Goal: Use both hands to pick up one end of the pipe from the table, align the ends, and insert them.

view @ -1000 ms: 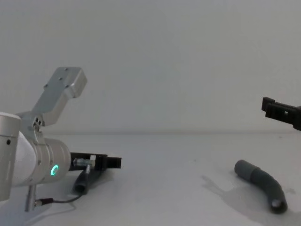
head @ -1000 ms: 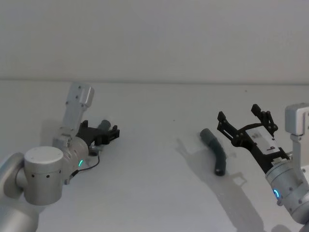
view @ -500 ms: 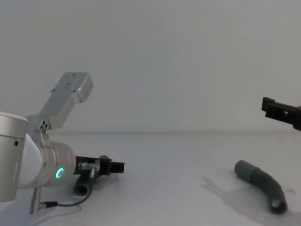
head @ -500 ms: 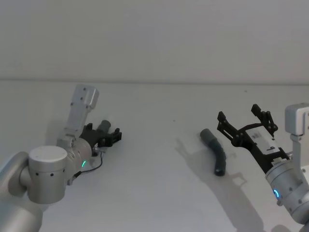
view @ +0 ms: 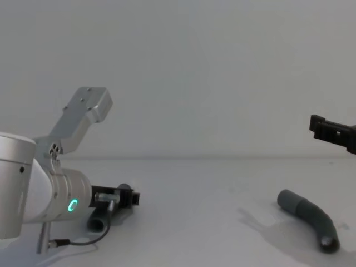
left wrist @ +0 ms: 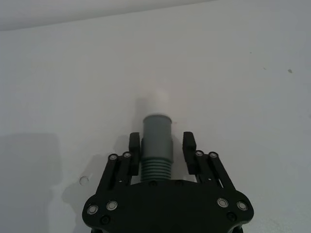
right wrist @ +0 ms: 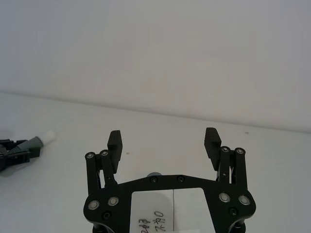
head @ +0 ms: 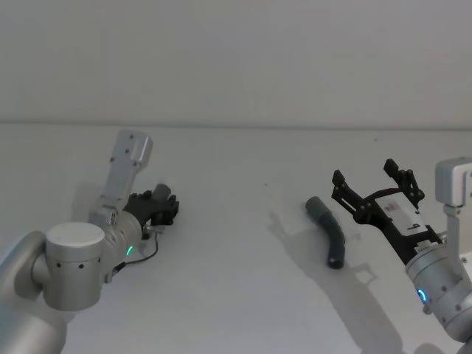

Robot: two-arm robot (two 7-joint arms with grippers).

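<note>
A plain white table (head: 236, 295) meets a pale wall, with two dark grey curved pipe pieces lying well apart on it.

On the left, the left gripper (head: 161, 209) lies low over the table and reaches towards the far right along the left pipe piece (left wrist: 156, 141). Its fingers (left wrist: 135, 144) sit on either side of the smooth cuff. One is right by the cuff and the other shows a thin gap, so the piece looks straddled rather than clamped, and it rests on the table. The white stub tip (left wrist: 158, 101) sticks out clear beyond the fingertips. Taking hold on the cuff likely leaves that tip free to enter the other piece.

On the right, the right pipe piece (head: 332, 234) lies alone on the table with nothing touching it. Its wider sleeve end (head: 317, 206) points to the far left and its other end lies nearer the robot. The right gripper (head: 369, 181) hangs near it, above it and a little to its right. The chest view shows this gripper well above the table. Its fingers are spread wide and hold nothing. That wide spread and height suit a drop onto the curved body, probably at the ribbed middle, so the sleeve mouth is left uncovered to receive the stub.
</note>
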